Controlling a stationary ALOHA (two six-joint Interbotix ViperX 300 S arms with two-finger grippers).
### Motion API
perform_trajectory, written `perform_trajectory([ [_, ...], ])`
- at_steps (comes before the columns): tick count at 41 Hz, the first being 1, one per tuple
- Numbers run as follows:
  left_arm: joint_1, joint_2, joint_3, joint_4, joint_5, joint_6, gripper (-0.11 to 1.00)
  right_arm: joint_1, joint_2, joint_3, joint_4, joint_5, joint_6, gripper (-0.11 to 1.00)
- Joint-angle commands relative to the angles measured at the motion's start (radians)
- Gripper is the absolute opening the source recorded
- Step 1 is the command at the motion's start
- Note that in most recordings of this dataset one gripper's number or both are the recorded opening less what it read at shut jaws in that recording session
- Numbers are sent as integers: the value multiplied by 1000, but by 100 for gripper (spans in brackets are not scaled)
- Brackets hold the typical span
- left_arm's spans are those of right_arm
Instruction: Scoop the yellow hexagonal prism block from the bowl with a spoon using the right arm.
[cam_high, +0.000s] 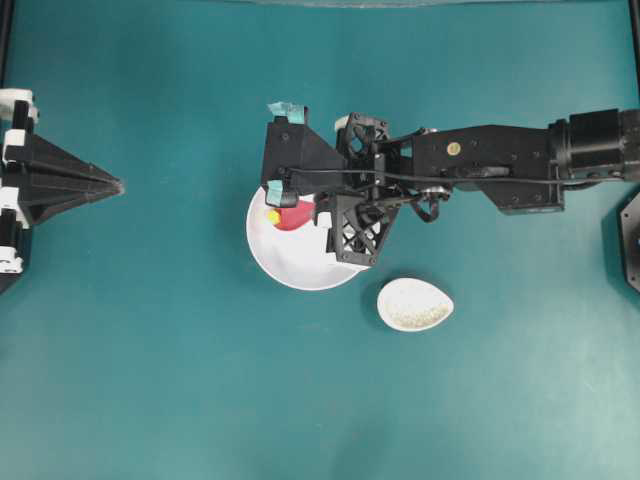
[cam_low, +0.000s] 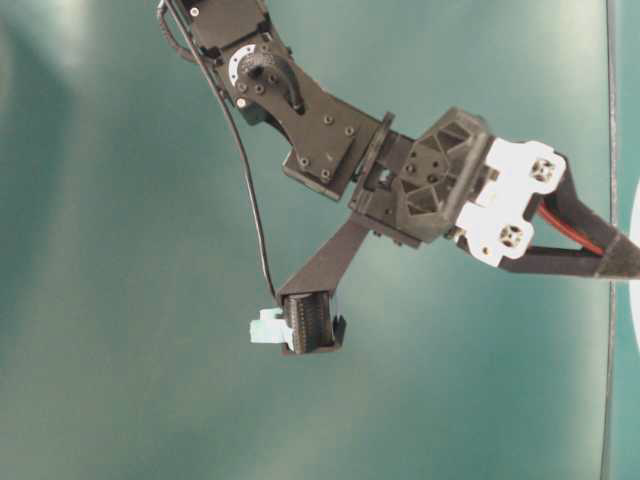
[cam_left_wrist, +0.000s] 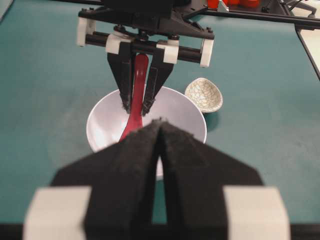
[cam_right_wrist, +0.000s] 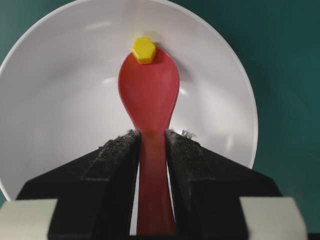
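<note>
- Yellow hexagonal prism block (cam_right_wrist: 144, 50), tiny and bright, sat at the far tip of the glossy pink-red soup spoon (cam_right_wrist: 149, 95), touching its rim, inside the large plain white bowl (cam_right_wrist: 55, 100).
- Your right gripper (cam_right_wrist: 152, 142) pinched the spoon's handle between its black padded fingers (cam_right_wrist: 112, 160), head pointing forward and down into the bowl.
- Your left gripper (cam_left_wrist: 160, 131) hung apart from the bowl, jaws pressed together on nothing.
- Step in hand, as judged: getting the spoon tip under the block. Next you would need a forward push, then a level lift so the block does not roll off.
- Small speckled egg-shaped white dish (cam_high: 414, 304) stood just beside the bowl.
- Flat teal tabletop (cam_high: 150, 380) carried everything; a little of the wider room showed past its edge.
</note>
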Motion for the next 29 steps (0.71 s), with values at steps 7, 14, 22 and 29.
perform_trajectory([
  [7, 3, 5, -31, 3, -3, -2, -1, -5, -20, -26, -3, -8, 5, 25],
  [14, 2, 5, -31, 3, -3, -2, -1, -5, -20, -26, -2, -9, 14, 25],
  [22, 2, 3, -31, 2, -3, -2, -1, -5, -28, -15, 3, -17, 15, 25],
  [29, 2, 5, -31, 2, -3, -2, -1, -5, -54, 28, 20, -86, 15, 25],
])
